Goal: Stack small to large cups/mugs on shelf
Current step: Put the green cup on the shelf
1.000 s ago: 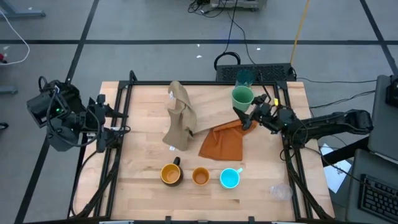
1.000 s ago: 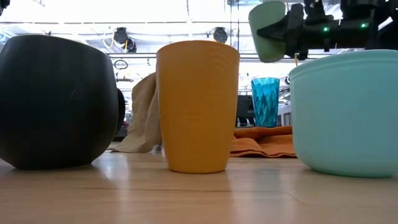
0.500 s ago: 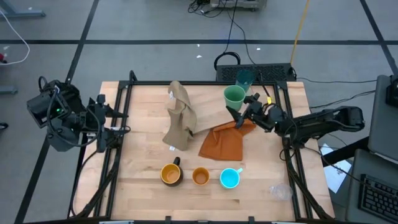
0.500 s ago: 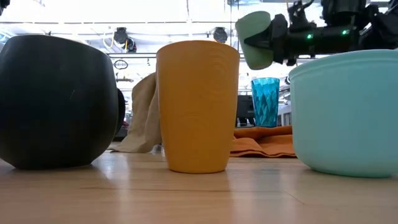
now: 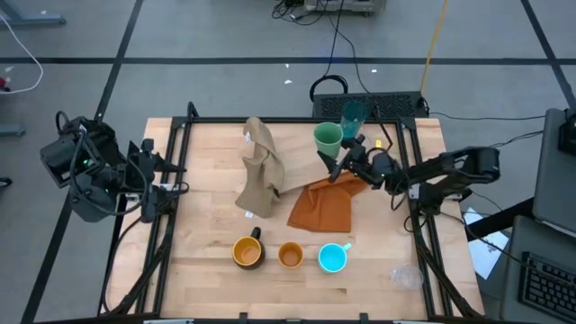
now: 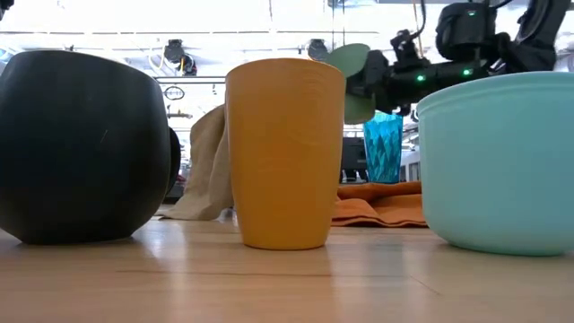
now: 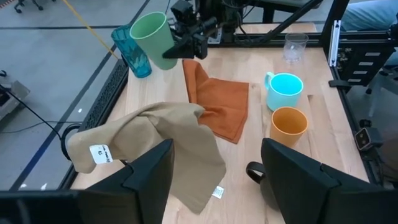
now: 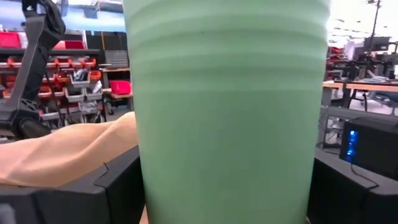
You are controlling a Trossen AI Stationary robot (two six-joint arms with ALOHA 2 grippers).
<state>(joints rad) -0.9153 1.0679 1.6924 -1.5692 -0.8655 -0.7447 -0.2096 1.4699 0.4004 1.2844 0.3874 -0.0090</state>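
Observation:
My right gripper (image 5: 345, 162) is shut on the light green cup (image 5: 328, 139), held in the air over the table's far middle, near the teal tumbler (image 5: 354, 112). The cup also shows in the left wrist view (image 7: 153, 40) and the low view (image 6: 350, 79). The yellow mug (image 5: 248, 252), the orange cup (image 5: 290, 256) and the cyan mug (image 5: 333, 258) stand in a row near the front edge. The clear glass (image 5: 405, 277) stands at the front right. My left gripper (image 7: 214, 186) is open, at the table's left edge. I cannot make out a separate shelf panel. My right gripper pinches the green cup's side wall (image 8: 149, 180) between its two fingers (image 8: 115, 186), one on each side, toward the cup's lower part (image 7: 173, 55). The fingers come from the table's right, nearly level. The cup is lifted clear and tilted, its mouth up and toward the left.
A tan cloth (image 5: 261, 169) is heaped left of the cup. An orange cloth (image 5: 324, 205) lies below my right gripper. Dark frame rails run along the table's left (image 5: 166, 207) and right (image 5: 423, 225) sides.
My right gripper has carried the green cup toward the table's left edge, past the teal tumbler. The cup has come lower and stays clear of the table.

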